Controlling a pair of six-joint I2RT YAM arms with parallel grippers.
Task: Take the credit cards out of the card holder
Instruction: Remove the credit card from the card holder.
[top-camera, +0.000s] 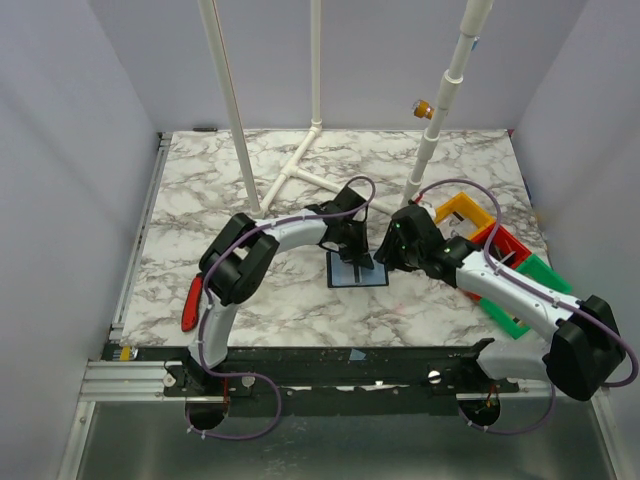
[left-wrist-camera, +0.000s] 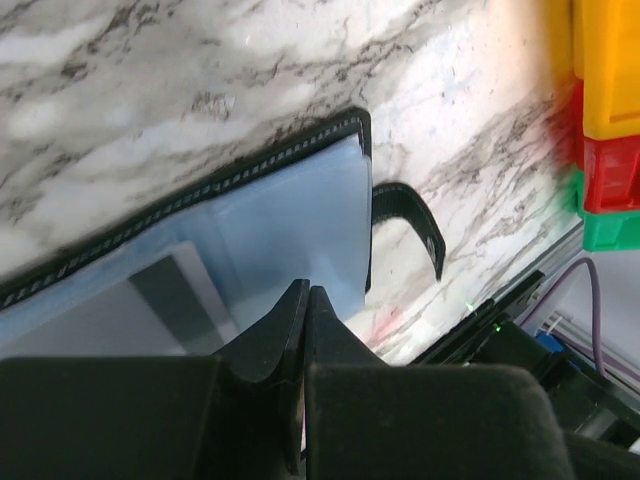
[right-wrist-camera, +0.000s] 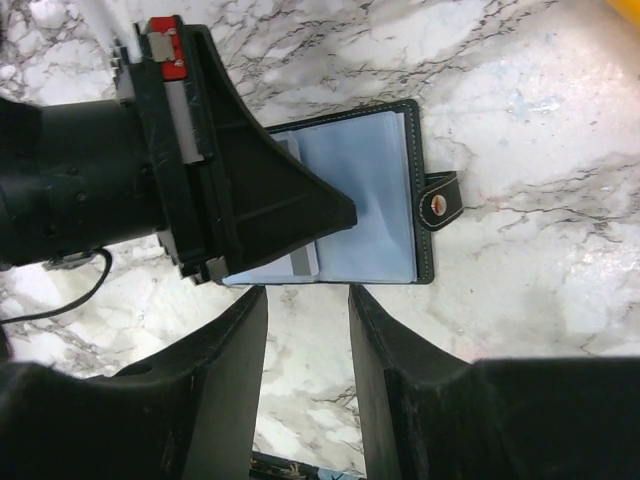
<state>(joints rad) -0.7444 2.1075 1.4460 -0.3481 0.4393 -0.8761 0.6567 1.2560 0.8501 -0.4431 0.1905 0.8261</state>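
Card holder (right-wrist-camera: 375, 180), a small flat black wallet folded open, blue lining up, lies at 12 o'clock of the half-spread, empty right fingers (right-wrist-camera: 375, 330); shut left fingers (right-wrist-camera: 335, 212) pin it.

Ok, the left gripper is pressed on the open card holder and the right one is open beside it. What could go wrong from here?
1. The shut left gripper presses on the card holder by the only card edge showing; it may pin that card or block access.
2. The open right gripper is close to the left; reaching in could knock them together.
3. Pinned at one spot, the holder may swivel when pulled.
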